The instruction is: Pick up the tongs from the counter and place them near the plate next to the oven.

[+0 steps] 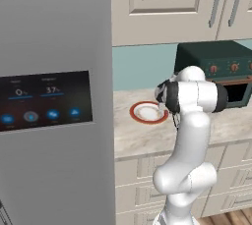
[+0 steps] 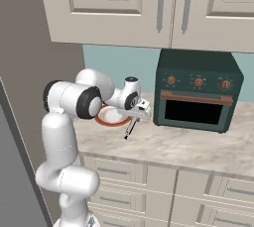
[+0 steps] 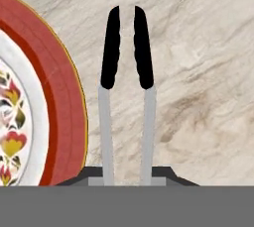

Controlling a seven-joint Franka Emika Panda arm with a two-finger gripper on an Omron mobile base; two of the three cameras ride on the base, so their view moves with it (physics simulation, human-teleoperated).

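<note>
Right base view: fridge (image 1: 54,101) fills the near left side, its grey flank walling off the end of the table (image 2: 188,146), so the arm has to reach in over the marbled top from the front. Upper cabinets (image 2: 149,8) hang above, not in the way. Oven (image 2: 197,89), dark green with orange knobs, sits back against the teal wall at the right; the plate (image 2: 110,117), white with a red-orange rim, lies just beside it to the left, with bare stone between the two and in front. That bare patch looks like the intended drop spot, near the plate but off it. Arm is bent at the elbow with the wrist turned down over the plate's right edge. Tool (image 2: 135,119) is clenched on the tongs (image 2: 131,129), which hang tilted below it, lower end at or close to the stone; contact I cannot confirm. Hand view has the tongs (image 3: 126,82) running straight out between the fingers, two grey stems ending in black tips, over stone just beside the plate rim (image 3: 59,97), not overlapping it. Judgement: carry is done, release is what remains.
</note>
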